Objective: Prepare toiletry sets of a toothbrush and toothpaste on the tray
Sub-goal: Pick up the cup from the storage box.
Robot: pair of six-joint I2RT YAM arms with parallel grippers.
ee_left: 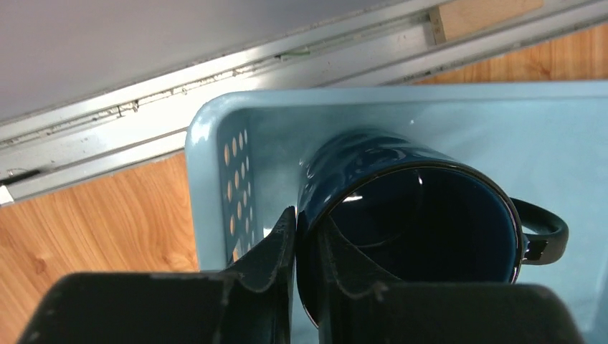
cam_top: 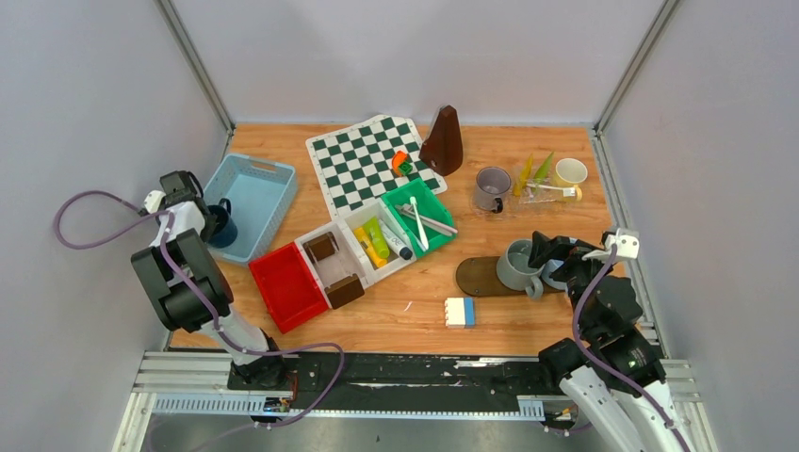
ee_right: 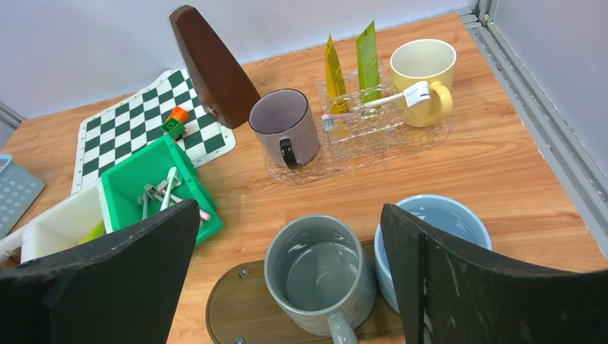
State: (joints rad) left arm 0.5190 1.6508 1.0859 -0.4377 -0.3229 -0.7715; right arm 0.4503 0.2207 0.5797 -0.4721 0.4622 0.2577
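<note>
A dark blue mug (ee_left: 401, 215) lies tilted in the light blue basket (ee_left: 215, 143) at the left. My left gripper (ee_left: 307, 218) is shut on its rim, one finger inside and one outside. My right gripper (ee_right: 289, 208) hangs open above a grey-green mug (ee_right: 319, 276) and a light blue mug (ee_right: 444, 215) on a brown oval tray (ee_right: 229, 301). Behind them, a clear tray (ee_right: 430, 140) carries a grey mug (ee_right: 287, 129), a pale yellow mug (ee_right: 423, 68), a yellow tube (ee_right: 333, 72), a green tube (ee_right: 368, 54) and a toothbrush (ee_right: 373, 104).
A green bin (cam_top: 429, 200) holds toothbrushes and a white bin (cam_top: 356, 224) holds tubes, with a red bin (cam_top: 287, 282) beside them. A checkerboard (cam_top: 367, 160) and a brown wedge (cam_top: 443, 141) sit at the back. A white and blue block (cam_top: 461, 312) lies near the front.
</note>
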